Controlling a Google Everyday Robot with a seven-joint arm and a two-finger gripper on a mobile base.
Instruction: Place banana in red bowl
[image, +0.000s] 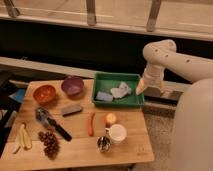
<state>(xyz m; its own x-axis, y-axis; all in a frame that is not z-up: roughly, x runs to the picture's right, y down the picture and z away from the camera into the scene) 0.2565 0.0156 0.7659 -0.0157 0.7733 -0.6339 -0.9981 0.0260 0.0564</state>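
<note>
The banana (22, 136) lies on the near-left corner of the table (130, 150), its peeled strips running lengthwise roughly from near edge to far edge. The red bowl (44, 93) sits beyond it, toward the far-left corner, beside a purple bowl (73, 85). The gripper (142, 88) hangs pointing down at the far right, by the right rim of the green tray (118, 102) — almost the whole table diagonal away from the banana. It is open. The reach likely has to cross down-left over the orange-red stick (91, 123) and the black-handled tool (51, 122).
</note>
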